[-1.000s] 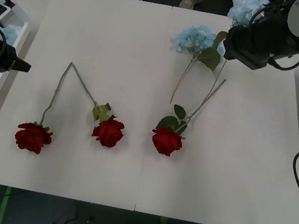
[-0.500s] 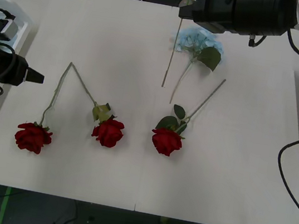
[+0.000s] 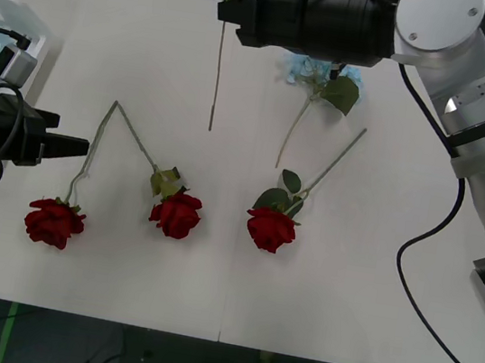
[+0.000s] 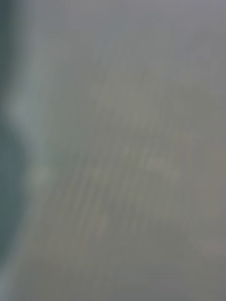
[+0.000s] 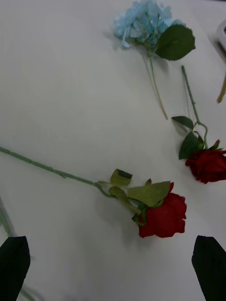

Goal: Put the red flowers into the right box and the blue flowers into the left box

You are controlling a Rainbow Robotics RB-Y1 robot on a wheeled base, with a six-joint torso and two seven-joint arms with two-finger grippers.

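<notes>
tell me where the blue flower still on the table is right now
In the front view the blue flower lies at the table's far side, right of centre, partly under the right arm, its stem pointing toward the right red rose.

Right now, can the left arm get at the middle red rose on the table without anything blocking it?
Probably yes. The left gripper is open and over the table, and the middle red rose lies ahead of its fingers on bare table. Only the left rose's stem lies near that path.
</notes>
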